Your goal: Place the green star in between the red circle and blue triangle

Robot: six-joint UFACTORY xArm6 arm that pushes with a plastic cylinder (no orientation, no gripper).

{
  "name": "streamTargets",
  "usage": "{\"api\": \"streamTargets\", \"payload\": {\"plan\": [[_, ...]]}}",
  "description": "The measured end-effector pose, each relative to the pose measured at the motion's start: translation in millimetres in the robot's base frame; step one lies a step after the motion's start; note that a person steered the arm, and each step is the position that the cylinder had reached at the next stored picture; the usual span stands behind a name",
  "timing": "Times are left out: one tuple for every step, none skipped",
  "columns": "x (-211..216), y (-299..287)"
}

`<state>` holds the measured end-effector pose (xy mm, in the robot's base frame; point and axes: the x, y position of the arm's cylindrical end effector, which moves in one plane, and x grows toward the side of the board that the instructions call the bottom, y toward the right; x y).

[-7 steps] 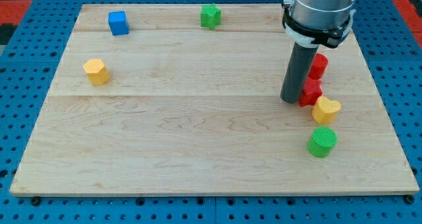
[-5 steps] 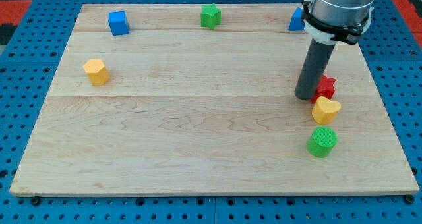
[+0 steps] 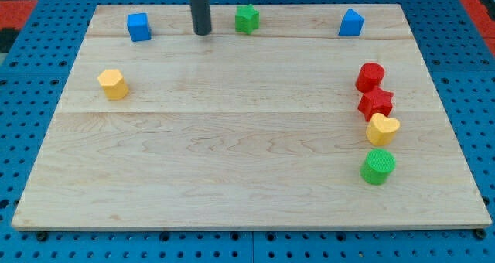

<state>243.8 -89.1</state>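
The green star [image 3: 247, 18] sits near the board's top edge, at the middle. My tip [image 3: 203, 32] is just to its left, a small gap apart, not touching it. The blue triangle [image 3: 351, 22] is at the top right. The red circle [image 3: 370, 76] lies below the triangle on the right side of the board.
A red star [image 3: 377, 104], a yellow heart [image 3: 382, 129] and a green circle [image 3: 378, 166] line up below the red circle. A blue cube [image 3: 139, 26] is at the top left and a yellow hexagon [image 3: 113, 83] at the left. The wooden board [image 3: 232, 170] lies on a blue pegboard.
My rod has jumped from beside the red star on the right to the top of the board, left of the green star. The red star has moved a little to the right; the other blocks have not moved.
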Motion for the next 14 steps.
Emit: {"api": "streamTargets", "payload": {"plan": [[-26, 26], [11, 83], [13, 129], [-31, 106], [-51, 103], [-50, 81], [-52, 86], [-51, 113], [-32, 161], [-18, 173], [-20, 149], [-50, 148], [-37, 180], [-25, 197]]}}
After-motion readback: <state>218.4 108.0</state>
